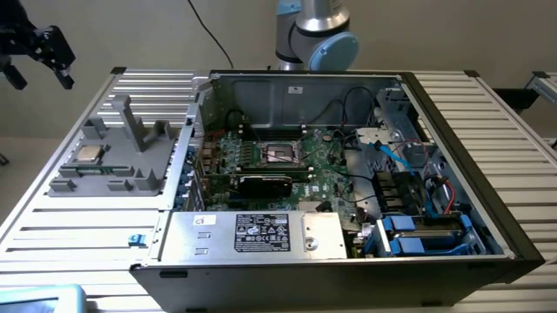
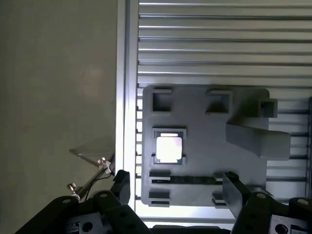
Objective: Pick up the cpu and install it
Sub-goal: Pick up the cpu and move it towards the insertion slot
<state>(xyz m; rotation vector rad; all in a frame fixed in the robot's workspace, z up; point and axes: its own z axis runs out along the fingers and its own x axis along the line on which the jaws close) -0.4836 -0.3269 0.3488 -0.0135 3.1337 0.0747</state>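
The cpu [image 2: 169,148] lies flat in a shallow square pocket of the grey holder [image 2: 204,117], shiny side up. The holder rests on the slatted table [image 2: 219,44], outside the computer case [image 1: 487,195].

The gripper [image 2: 178,190] hangs well above the chip with its jaws spread wide and nothing between them. In the wrist view the two black fingers [image 2: 233,192] frame the holder. The chip sits beyond the fingertips, close to the middle of the gap between them and a little nearer one finger than the other. From the jaws, then, the chip lies straight ahead along the line of approach and well apart, with almost no sideways offset.

The chip is square, so it has no long axis. Its edges run roughly in line with and across the line joining the fingers, so I judge that little twist is needed to meet it squarely. There is only the one arm to reach it.

In the exterior view the gripper is high at that view's left, partly cut off by the edge. The cpu [image 1: 89,154] lies on the holder below it.

Glare washes out the chip's top in the wrist view, so no marking or corner notch can be read. The socket [image 1: 280,153] inside the case is far from the jaws, and I cannot tell whether its frame stands open.
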